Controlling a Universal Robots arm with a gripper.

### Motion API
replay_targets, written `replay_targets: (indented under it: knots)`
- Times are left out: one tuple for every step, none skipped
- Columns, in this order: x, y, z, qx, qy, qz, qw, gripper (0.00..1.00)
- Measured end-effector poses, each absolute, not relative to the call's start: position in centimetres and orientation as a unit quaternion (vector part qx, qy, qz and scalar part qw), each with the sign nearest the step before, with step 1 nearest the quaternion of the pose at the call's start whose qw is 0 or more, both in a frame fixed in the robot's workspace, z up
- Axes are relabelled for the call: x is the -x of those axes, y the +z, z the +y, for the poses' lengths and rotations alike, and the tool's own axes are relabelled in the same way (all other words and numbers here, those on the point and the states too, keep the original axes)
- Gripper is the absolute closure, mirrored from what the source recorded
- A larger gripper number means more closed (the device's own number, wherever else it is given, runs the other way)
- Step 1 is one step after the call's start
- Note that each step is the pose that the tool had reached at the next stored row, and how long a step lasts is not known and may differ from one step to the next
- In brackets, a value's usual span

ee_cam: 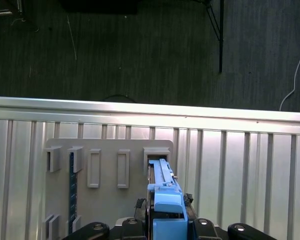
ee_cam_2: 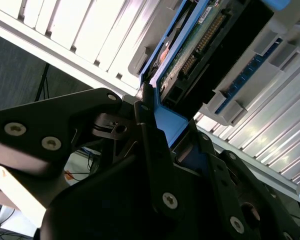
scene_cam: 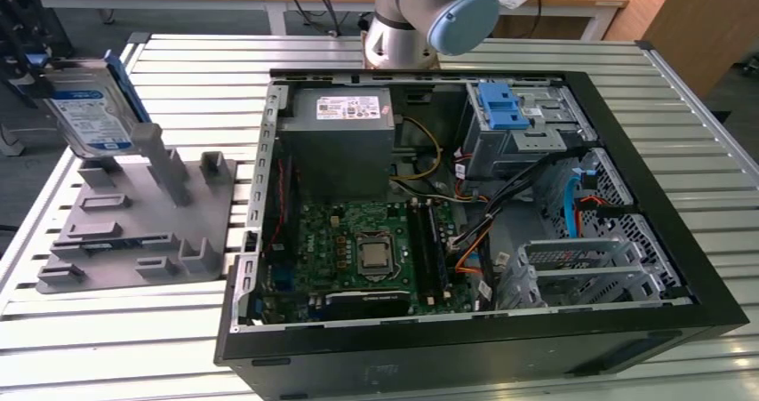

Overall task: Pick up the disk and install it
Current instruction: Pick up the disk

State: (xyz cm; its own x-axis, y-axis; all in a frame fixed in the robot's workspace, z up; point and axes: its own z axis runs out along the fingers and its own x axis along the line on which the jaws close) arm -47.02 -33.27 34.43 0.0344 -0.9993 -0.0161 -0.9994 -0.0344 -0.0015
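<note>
**Gripper [ee_cam: 165,202] pinching disk [ee_cam: 162,180] at the rack [ee_cam: 110,165]**

Dark fingers [ee_cam_2: 152,150] press on either side of the disk's blue end in both wrist views, so I judge the grip closed on it.

The slatted table [scene_cam: 202,72] carries everything. The open case [scene_cam: 699,268] takes up the exterior view's centre and right, with a cage [scene_cam: 534,134] at its lower right. The grey rack sits on the exterior view's left, just beside the case.

In the exterior view the disk [scene_cam: 89,108] stands near upright at the upper left, with its lower end at the rack's back row. Whether it sits in a slot there or hangs just clear of it I cannot tell. It is well apart from the cage.

As for handling, the disk looks stiff and dense, probably heavy for its bulk. The metal faces seem slick and the plastic rails may flex. A green board [ee_cam_2: 200,40] and its connector pins lie bare on one face and look fragile. The blue end or the rails seem the safe places to hold it.
</note>
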Motion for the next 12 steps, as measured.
replay_targets:
  knots:
    - [47.02,34.48,-33.27,0.719,0.005,0.695,0.006,0.64]
    - [47.02,34.53,-33.27,0.719,0.005,0.695,0.006,0.64]
    - [47.02,34.59,-33.27,0.719,0.005,0.695,0.006,0.64]
    - [47.02,34.64,-33.27,0.719,0.005,0.695,0.006,0.64]
    - [47.02,34.71,-33.26,0.719,0.005,0.695,0.006,0.64]
    - [47.02,34.78,-33.26,0.719,0.005,0.695,0.006,0.64]
    - [47.02,34.85,-33.26,0.719,0.005,0.695,0.006,0.64]
    - [47.02,34.94,-33.25,0.719,0.005,0.695,0.006,0.64]
    - [47.02,35.02,-33.24,0.719,0.005,0.695,0.006,0.64]
    - [47.02,35.11,-33.24,0.719,0.005,0.695,0.006,0.64]
    - [47.02,35.21,-33.24,0.719,0.005,0.695,0.006,0.64]
    - [47.02,35.29,-33.24,0.719,0.005,0.695,0.006,0.64]
